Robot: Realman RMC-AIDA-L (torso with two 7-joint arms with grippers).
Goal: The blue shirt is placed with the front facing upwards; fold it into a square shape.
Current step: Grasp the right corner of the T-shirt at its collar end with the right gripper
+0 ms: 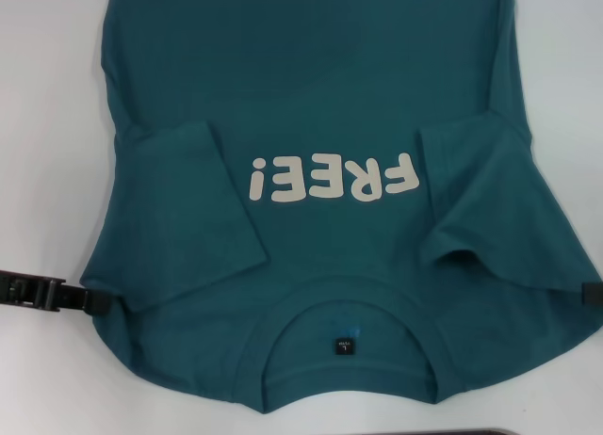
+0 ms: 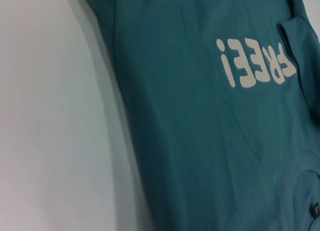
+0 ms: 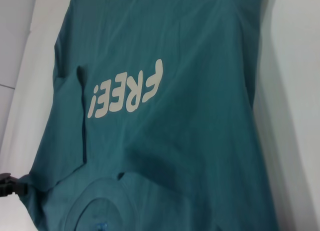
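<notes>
- Left gripper sits low at the shoulder edge of the blue shirt on the robot's left, touching the cloth; can't tell whether its fingers are spread or pinched
- Right gripper barely peeks in at the opposite shoulder edge, and its fingers can't be read either
- Shirt lies flat, front up, collar nearest the robot, long axis running straight away, hem out of view
- Both sleeves already folded in over the chest, flanking the FREE! lettering
- Each arm is equally near its own shoulder, so the likely next fold goes along that long axis
- White table underneath, bare strips showing on both sides
</notes>
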